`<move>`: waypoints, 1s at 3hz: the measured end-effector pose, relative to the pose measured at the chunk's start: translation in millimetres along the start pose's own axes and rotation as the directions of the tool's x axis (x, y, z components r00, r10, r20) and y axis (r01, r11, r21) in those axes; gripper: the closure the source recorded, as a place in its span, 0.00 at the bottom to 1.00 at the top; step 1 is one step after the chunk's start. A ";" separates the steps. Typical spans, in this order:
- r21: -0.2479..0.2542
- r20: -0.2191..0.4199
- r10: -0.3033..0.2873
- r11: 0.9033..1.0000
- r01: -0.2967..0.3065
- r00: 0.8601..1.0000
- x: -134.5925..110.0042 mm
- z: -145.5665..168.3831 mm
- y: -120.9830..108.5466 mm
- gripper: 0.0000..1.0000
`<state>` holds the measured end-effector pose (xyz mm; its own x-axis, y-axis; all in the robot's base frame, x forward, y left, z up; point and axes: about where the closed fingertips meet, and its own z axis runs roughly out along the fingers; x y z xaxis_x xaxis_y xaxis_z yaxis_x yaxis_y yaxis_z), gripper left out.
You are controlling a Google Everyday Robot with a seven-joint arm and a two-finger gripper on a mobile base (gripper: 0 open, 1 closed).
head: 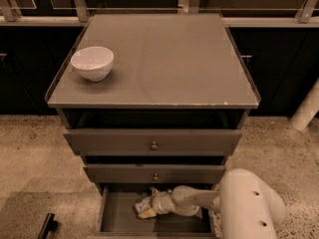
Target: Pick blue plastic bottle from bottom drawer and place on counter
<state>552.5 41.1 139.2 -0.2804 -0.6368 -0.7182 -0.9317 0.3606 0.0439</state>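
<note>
While my arm [199, 199] reaches into the open bottom drawer [118, 217], things lie so:
Gripper [151, 202]: inside the drawer, at the blue plastic bottle [143, 207]; whether I hold it, I cannot tell.
Bottle label: print unreadable.
Counter [164, 59]: white bowl [92, 62] on its left side.

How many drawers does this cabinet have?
3: the top drawer under the counter, the middle drawer below it, and the bottom drawer, pulled out, with the gripper inside. No others show.
</note>
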 end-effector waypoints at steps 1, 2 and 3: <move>0.000 0.000 0.000 1.000 0.000 1.000 0.0 0.0 0.0 0.64; 0.000 0.000 0.000 1.000 0.000 1.000 0.0 0.0 0.1 0.87; 0.000 0.000 0.000 1.000 0.000 1.000 0.0 0.1 0.1 1.00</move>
<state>552.4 41.2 139.1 -0.2804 -0.6368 -0.7183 -0.9317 0.3605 0.0441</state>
